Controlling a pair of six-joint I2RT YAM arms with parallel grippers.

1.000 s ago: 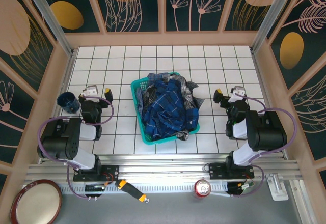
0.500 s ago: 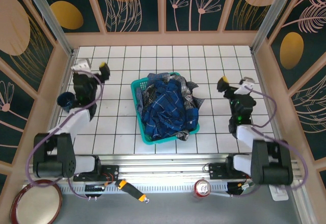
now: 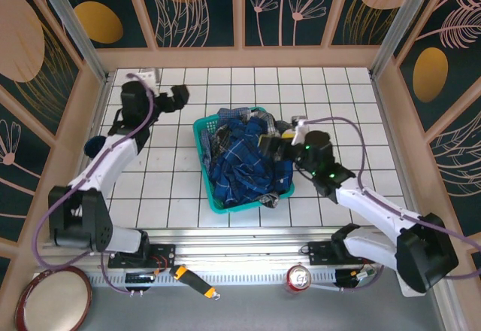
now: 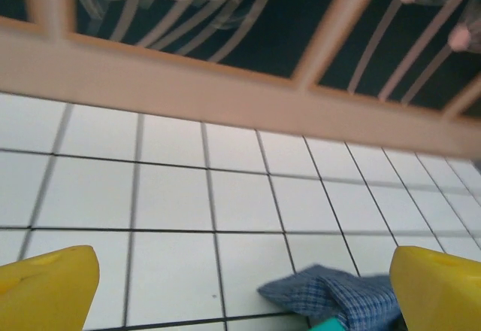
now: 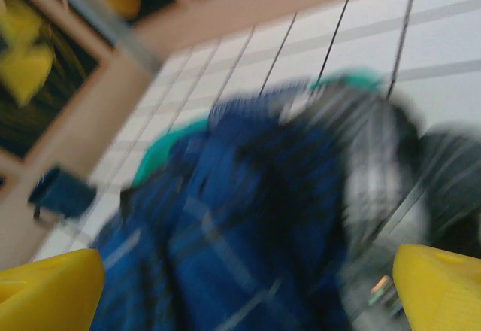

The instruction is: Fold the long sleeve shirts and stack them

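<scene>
Basket (image 3: 203, 162) of shirts (image 3: 248, 158) blocks centre; tile (image 3: 331, 105) free both sides.

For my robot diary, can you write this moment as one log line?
left jaws: open, over tiles near teal basket | right jaws: open, near navy plaid shirt | shirts: heaped in basket, none folded

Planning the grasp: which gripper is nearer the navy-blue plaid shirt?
Right. The right gripper hangs at the navy-blue plaid shirt's right edge; the left gripper is past the basket's far-left corner.
</scene>
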